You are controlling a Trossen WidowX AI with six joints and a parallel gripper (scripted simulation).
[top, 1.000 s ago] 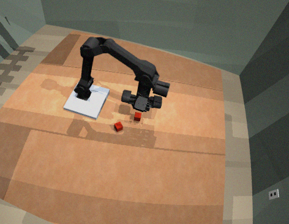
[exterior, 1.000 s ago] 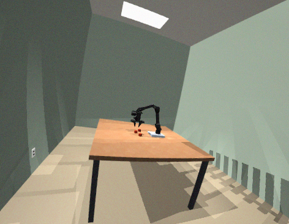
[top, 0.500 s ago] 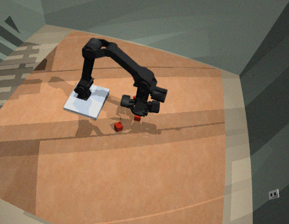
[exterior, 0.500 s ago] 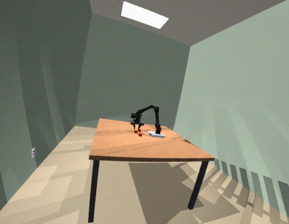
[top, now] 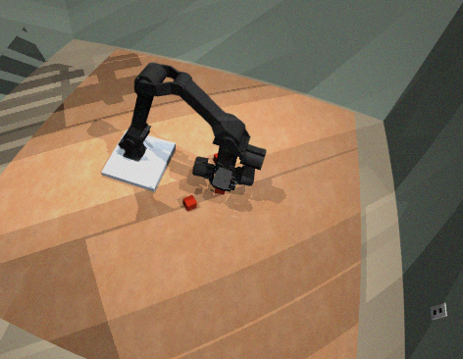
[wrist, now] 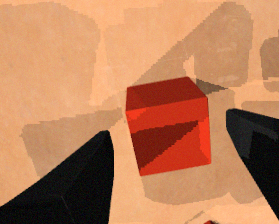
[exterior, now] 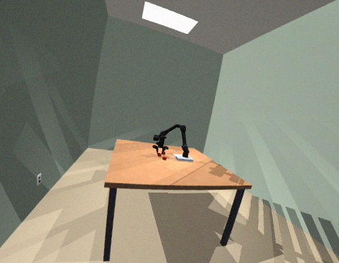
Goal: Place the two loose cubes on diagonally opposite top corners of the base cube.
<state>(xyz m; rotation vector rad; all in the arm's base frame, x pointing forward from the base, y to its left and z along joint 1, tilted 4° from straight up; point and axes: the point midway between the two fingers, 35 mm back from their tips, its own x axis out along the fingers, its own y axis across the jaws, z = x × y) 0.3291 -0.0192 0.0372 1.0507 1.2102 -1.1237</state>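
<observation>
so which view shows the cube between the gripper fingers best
The wrist view: the cube fills the middle, sitting on the table between the two dark fingers, untouched. The top view shows only a red sliver under the open gripper; the exterior view, a tiny red dot.
</observation>
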